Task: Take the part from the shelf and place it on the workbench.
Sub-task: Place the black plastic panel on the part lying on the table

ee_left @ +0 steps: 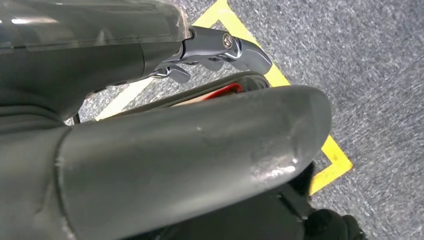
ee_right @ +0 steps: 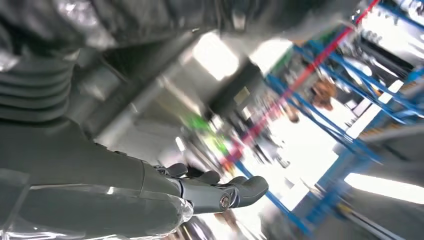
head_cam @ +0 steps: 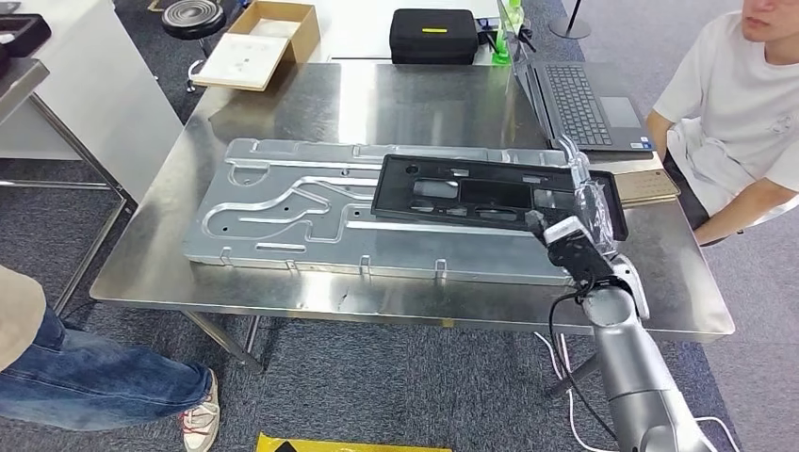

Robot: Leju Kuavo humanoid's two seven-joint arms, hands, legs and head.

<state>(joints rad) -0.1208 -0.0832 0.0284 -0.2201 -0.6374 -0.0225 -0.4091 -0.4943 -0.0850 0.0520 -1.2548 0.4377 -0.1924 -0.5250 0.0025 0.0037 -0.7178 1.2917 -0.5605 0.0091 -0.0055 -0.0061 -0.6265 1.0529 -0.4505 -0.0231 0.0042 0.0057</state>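
So the part is a long flat black plastic frame, kind of a rectangular panel with a bunch of cutouts through it (a couple of big rectangular windows plus smaller holes near its ends). It's lying across the right half of the big grooved aluminium plate on the steel workbench, long side running left to right, and its right end looks slightly raised. Near-right corner is next to the right hand.

Matt, seemingly plastic part; shiny metal workbench
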